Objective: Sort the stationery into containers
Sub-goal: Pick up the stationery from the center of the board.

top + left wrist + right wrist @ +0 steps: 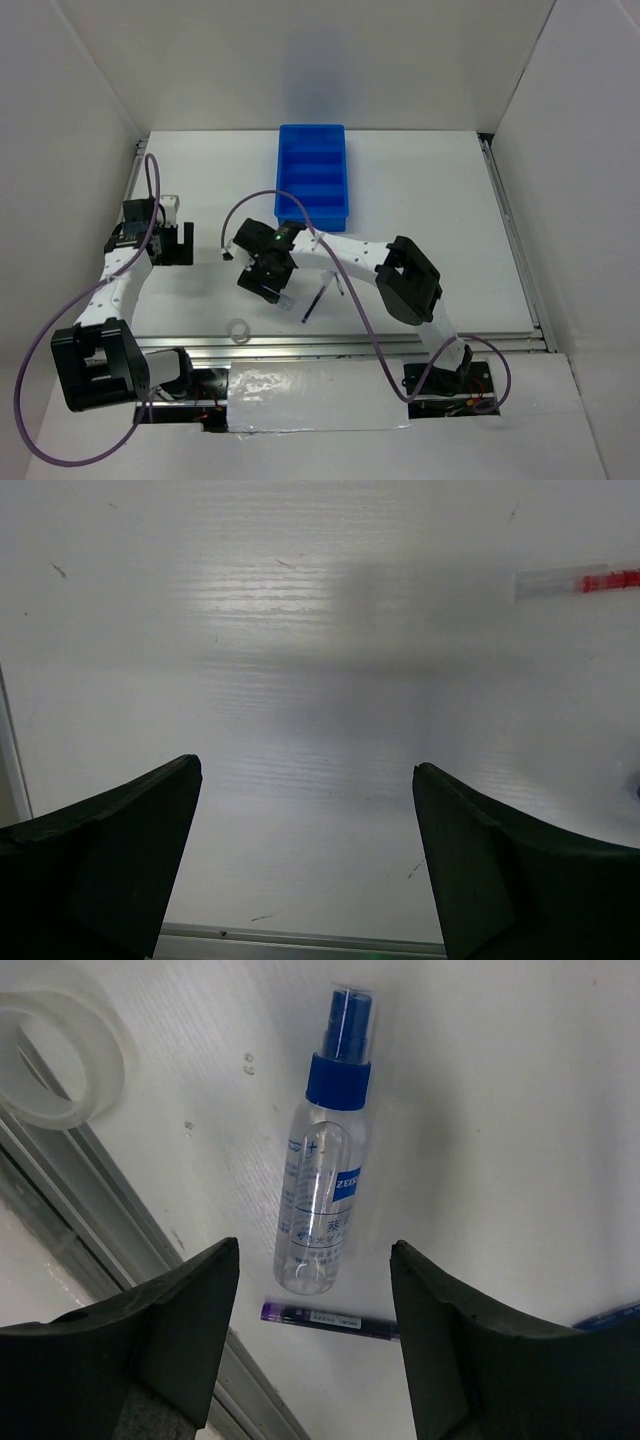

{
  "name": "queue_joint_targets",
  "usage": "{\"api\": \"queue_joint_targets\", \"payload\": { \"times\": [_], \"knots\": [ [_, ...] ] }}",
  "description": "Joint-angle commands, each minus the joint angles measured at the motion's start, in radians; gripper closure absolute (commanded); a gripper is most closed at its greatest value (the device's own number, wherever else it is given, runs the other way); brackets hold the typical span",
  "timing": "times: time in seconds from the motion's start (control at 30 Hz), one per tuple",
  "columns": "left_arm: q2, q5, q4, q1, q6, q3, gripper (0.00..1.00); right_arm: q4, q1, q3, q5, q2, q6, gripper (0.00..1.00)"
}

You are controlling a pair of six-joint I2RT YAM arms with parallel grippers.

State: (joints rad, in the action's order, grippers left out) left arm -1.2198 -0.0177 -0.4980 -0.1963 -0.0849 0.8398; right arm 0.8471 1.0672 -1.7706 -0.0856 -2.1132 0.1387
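The bright blue four-compartment tray [312, 172] stands at the back centre of the table. My right gripper [268, 275] is open and hovers over a clear blue-capped spray tube [325, 1170] lying flat; the tube's base lies between my open fingers, untouched, in the right wrist view [313, 1252]. A thin dark-blue pen [325, 1317] lies just below the tube. A clear tape ring [50, 1055] [239, 330] lies near the front rail. My left gripper [185, 243] [305, 767] is open and empty over bare table. A red pen [580, 581] lies off to its upper right. The eraser is out of view.
Another dark pen [313, 303] lies right of my right gripper, and a blue pen end [610, 1315] shows at the right wrist view's edge. A metal rail [340, 345] runs along the table's front edge. White walls enclose the back and sides.
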Motion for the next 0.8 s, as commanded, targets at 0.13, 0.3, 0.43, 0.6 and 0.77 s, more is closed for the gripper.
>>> {"api": "queue_joint_targets", "payload": {
  "times": [0.13, 0.3, 0.43, 0.6, 0.77],
  "knots": [
    [-0.011, 0.133, 0.004, -0.043, 0.010, 0.033, 0.01, -0.074, -0.003, 0.033, -0.017, -0.016, -0.005, 0.34],
    [-0.014, 0.133, 0.007, -0.048, 0.008, 0.028, 0.01, -0.094, 0.002, 0.031, -0.006, -0.048, 0.004, 0.38],
    [-0.012, 0.127, 0.013, -0.048, 0.008, 0.024, 0.01, -0.095, 0.002, 0.022, 0.010, -0.073, 0.022, 0.43],
    [-0.014, 0.124, 0.018, -0.048, 0.008, 0.021, 0.01, -0.100, -0.003, 0.028, 0.018, -0.085, 0.036, 0.53],
    [-0.021, 0.114, 0.030, -0.048, 0.016, 0.015, 0.01, -0.091, -0.001, 0.033, 0.020, -0.085, 0.056, 0.55]
  ]
}}
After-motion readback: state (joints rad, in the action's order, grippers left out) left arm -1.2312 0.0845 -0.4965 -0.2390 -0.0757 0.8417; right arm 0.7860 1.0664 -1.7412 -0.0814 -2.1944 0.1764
